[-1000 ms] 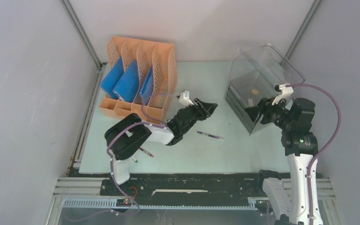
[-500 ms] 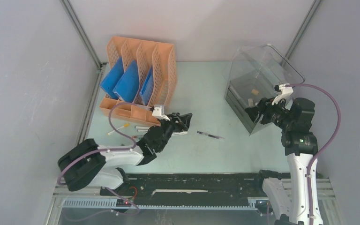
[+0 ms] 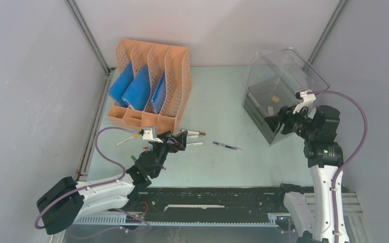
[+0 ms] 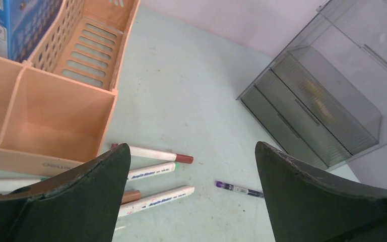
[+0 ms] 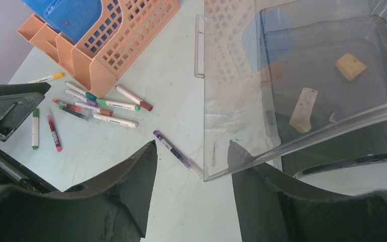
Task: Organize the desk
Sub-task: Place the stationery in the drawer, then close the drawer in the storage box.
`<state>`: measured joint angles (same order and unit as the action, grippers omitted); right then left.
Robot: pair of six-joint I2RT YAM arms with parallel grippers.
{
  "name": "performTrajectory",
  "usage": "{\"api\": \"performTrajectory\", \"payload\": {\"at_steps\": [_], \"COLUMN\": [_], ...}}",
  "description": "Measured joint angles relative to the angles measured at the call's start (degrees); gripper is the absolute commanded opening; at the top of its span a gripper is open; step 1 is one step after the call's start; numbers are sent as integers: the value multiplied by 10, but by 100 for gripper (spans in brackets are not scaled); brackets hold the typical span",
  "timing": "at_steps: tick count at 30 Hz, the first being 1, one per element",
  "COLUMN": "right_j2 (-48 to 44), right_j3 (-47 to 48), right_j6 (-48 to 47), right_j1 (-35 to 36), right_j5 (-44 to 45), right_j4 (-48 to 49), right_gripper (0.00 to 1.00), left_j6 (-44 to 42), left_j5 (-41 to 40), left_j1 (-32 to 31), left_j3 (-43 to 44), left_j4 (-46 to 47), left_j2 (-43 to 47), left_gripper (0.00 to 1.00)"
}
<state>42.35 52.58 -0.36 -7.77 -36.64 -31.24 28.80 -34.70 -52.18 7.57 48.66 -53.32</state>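
Left gripper (image 4: 192,148): fingers spread wide, empty; markers (image 4: 153,171) on the desk (image 4: 196,91) just beneath.
Right gripper (image 5: 191,146): fingers apart, front corner of the clear drawer (image 5: 232,75) between them, unpinched.

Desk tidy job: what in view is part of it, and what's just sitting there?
Job: desk, loose markers, purple pen, orange file rack, clear drawer box.
Just there: blue folders already in the rack, tan strip and yellow piece in the box, grey walls.
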Motion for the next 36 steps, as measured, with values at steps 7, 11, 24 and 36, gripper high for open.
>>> {"api": "performTrajectory", "payload": {"at_steps": [7, 11, 24, 36], "right_j2": [2, 2, 0, -12], "right_j3": [0, 0, 0, 0], "right_j6": [-19, -35, -128, -233], "right_j1": [0, -3, -24, -31], "right_j5": [-8, -14, -39, 8], "right_j4": [-9, -11, -54, -163], "right_gripper": [63, 63, 64, 81], "left_j6": [43, 60, 84, 114], "left_j5": [58, 88, 195, 280], "left_j1": [2, 2, 2, 2], "left_j3": [-42, -49, -9, 93], "left_j4": [-2, -6, 2, 15], "left_j2": [41, 49, -20, -143], "left_gripper": [100, 99, 98, 98]}}
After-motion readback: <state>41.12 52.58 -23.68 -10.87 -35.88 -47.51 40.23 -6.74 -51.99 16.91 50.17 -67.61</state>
